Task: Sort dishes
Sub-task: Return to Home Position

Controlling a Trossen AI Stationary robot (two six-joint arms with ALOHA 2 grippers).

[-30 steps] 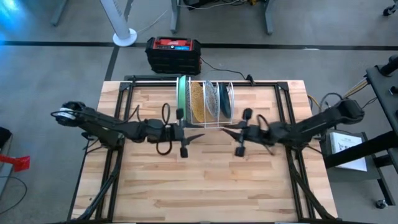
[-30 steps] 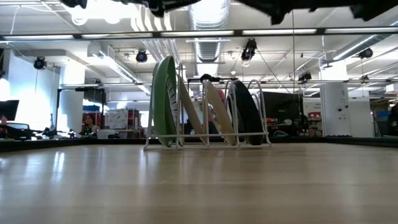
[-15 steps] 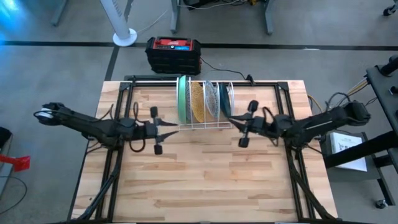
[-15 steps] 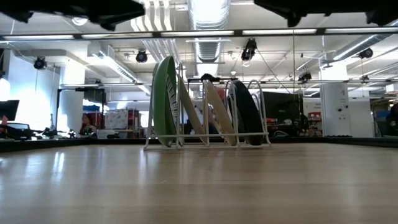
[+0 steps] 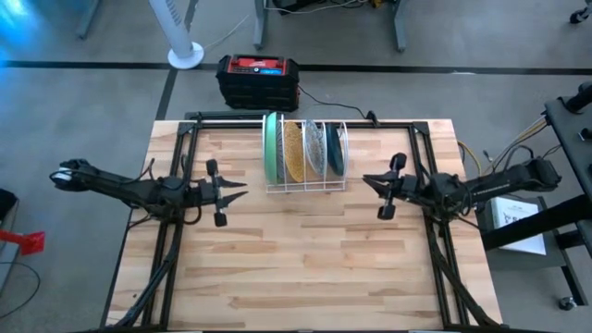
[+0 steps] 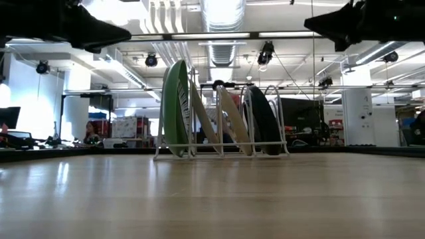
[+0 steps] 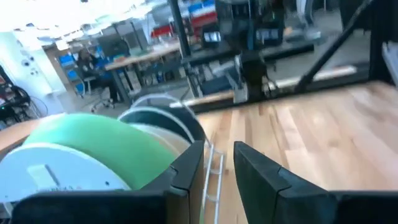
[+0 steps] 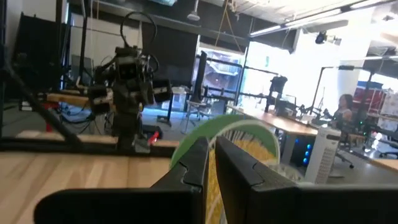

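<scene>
- left end effector (image 5: 239, 187) hangs over the desk (image 5: 305, 268), fingers a little spread with a narrow gap, nothing in them
- right end effector (image 5: 368, 179) faces it from the other side, fingers pretty much pressed together, also empty
- the white wire rack (image 5: 305, 191) sits between the two, just past their fingertips toward the desk's far edge, touching neither
- all five plates stand on edge in it: green plate (image 5: 270, 159) closest to the left end effector, then grey plate, mustard-yellow plate (image 5: 292, 153), white floral plate (image 5: 315, 150), and dark teal plate (image 5: 335, 155) closest to the right one
</scene>
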